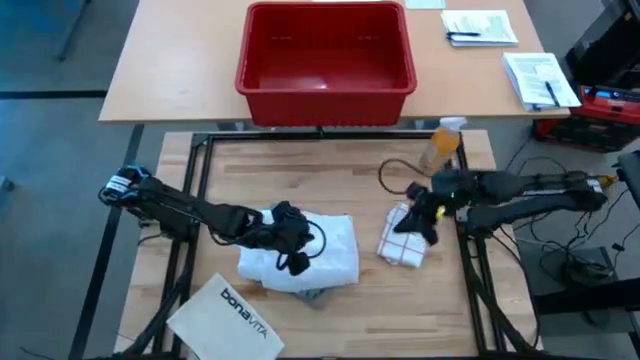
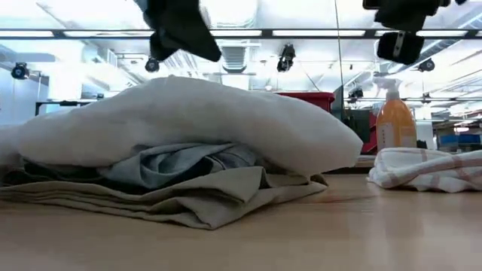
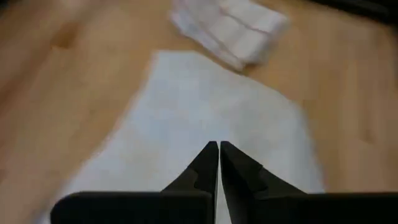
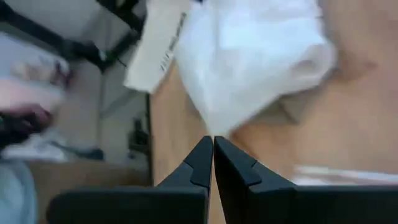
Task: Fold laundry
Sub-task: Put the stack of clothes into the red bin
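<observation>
I'm seeing a red bin (image 1: pixel 327 60) sitting beyond the table's far edge, spray bottle (image 1: pixel 443 143) standing far-right, bonavita bag (image 1: pixel 226 322) overhanging the near edge.

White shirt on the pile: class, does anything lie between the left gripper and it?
Nothing visible does. The left gripper, fingers shut, hangs directly over the white shirt, which tops the stack above the grey T-shirt and khaki piece.

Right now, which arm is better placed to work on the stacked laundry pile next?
Probably the left. Its claw hangs, shut, directly over the white shirt topping the pile. The right claw, also shut, is above the checked cloth beside it.
</observation>
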`<state>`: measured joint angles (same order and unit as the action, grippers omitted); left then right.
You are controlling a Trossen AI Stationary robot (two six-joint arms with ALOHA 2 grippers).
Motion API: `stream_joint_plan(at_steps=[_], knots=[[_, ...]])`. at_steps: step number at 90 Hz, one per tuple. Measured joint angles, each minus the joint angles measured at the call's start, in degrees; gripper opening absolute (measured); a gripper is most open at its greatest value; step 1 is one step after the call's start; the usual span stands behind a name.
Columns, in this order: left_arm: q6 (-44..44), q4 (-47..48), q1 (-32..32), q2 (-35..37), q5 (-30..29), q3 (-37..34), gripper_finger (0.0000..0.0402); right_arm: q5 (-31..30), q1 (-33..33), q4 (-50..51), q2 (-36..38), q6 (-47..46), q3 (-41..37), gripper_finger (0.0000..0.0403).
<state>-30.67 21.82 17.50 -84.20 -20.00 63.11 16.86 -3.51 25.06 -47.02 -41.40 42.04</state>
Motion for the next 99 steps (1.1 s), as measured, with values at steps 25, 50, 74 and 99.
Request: stream_joint_plan(at_steps=[25,50,74,99], knots=[[3.4,-13.1,-0.8,12.1,13.1,-18.7,0.0000,-24.9,-21.7,-25.2,-9.6,-31.0,-11.3,0.0087],[14.4,-16.8,-3.7,14.8,24.5,-25.6,0.0000,-42.5,-33.4,-41.3,-35.3,-63.5,-8.2,0.0305],[19.5,-19.0,-7.0,13.6,26.6,-27.9,0.0000,-43.9,-32.7,-47.5,-54.5,-71.2,0.5,0.0378],[20.1,-21.9,-9.9,8.4,28.9,-29.0,0.0000,-50.1,-32.2,-48.2,-62.8,-74.6,6.5,0.0398]])
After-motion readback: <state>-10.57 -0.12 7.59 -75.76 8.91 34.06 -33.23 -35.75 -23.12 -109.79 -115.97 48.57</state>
